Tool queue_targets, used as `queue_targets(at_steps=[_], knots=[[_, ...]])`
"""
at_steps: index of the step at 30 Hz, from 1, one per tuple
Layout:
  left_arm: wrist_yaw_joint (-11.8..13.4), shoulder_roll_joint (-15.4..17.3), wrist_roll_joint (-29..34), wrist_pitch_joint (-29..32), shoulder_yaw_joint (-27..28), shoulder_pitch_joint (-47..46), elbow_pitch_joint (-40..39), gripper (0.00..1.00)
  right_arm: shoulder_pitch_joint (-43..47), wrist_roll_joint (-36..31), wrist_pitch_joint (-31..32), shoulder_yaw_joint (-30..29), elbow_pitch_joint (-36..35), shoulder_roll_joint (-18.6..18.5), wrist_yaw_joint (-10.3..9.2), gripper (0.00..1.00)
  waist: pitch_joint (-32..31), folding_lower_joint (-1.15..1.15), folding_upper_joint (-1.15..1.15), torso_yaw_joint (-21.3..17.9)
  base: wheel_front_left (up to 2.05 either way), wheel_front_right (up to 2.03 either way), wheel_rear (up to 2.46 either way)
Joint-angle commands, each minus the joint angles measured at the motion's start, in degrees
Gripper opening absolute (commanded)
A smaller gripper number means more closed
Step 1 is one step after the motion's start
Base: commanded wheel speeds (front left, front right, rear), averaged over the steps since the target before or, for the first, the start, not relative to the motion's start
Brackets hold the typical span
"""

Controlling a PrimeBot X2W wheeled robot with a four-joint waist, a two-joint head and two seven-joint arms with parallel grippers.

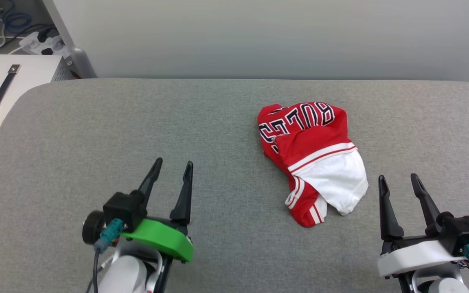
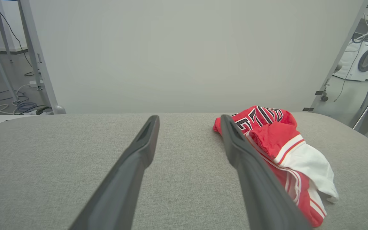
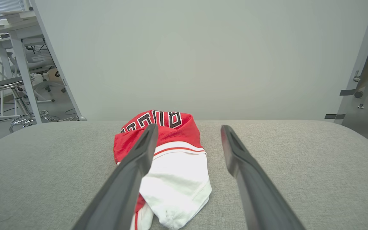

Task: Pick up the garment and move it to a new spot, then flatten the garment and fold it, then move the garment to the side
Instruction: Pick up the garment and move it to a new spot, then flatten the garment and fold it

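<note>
The garment (image 1: 310,156) lies crumpled in a heap on the grey table, right of centre: red cloth with black white-outlined lettering at the far end, a white sleeve with striped trim at the near end. In the left wrist view the garment (image 2: 279,150) lies right of the fingers; in the right wrist view the garment (image 3: 171,153) lies ahead, partly behind the left finger. My left gripper (image 1: 173,166) hovers open near the front, well left of the heap. My right gripper (image 1: 399,179) stands open just right of the white sleeve, apart from it.
The grey fabric-covered table (image 1: 96,134) has rounded far corners and a pale wall panel behind it. A white box with a black handle (image 1: 2,87) stands off the table's left end, cables on the floor beyond it.
</note>
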Motion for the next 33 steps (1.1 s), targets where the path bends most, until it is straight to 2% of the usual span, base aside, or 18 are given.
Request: queue_targets(at_steps=[1, 8, 17, 19, 25, 33], knots=[[-0.53, -1.4, 0.86, -0.32, 0.86, 1.76, -0.87, 1.0, 0.89, -0.21, -0.27, 0.18, 0.35, -0.05, -0.06, 1.0, -0.21, 0.0, 0.0, 0.52, 0.0, 0.0, 0.0], [-2.4, -4.34, 4.36, -0.32, 4.24, 4.27, -2.88, 1.0, 0.77, -0.43, -0.27, 0.64, 0.75, -0.05, -0.06, 1.0, 0.33, 0.0, 0.0, 0.6, 0.0, 0.0, 0.0], [-4.27, -5.64, 6.76, -0.32, 6.35, 3.45, -2.67, 1.0, 0.33, -3.11, 0.29, 1.38, 3.51, -0.64, -0.06, 1.0, 1.29, 0.0, 0.0, 0.86, 0.0, 0.0, 0.0], [-4.51, -5.86, 6.92, -0.32, 6.7, 3.48, -2.51, 1.0, -0.4, -3.03, 3.83, 1.36, 5.9, -1.33, -0.06, 1.0, 1.75, 0.0, 0.0, 1.02, 0.0, 0.0, 0.0], [-5.01, -6.35, 7.65, -0.32, 6.91, 2.92, -2.08, 1.0, -4.86, -1.25, 19.56, 3.44, 9.68, -5.0, -0.06, 1.0, 4.15, 0.0, 0.0, 2.13, 0.0, 0.0, 0.0], [-5.37, -6.66, 7.28, -0.32, 7.25, 1.6, -1.09, 1.0, -10.86, 4.03, 41.75, 9.81, 6.25, -12.22, -0.06, 1.0, 7.53, 0.0, 0.0, 3.93, 0.0, 0.0, 0.0]])
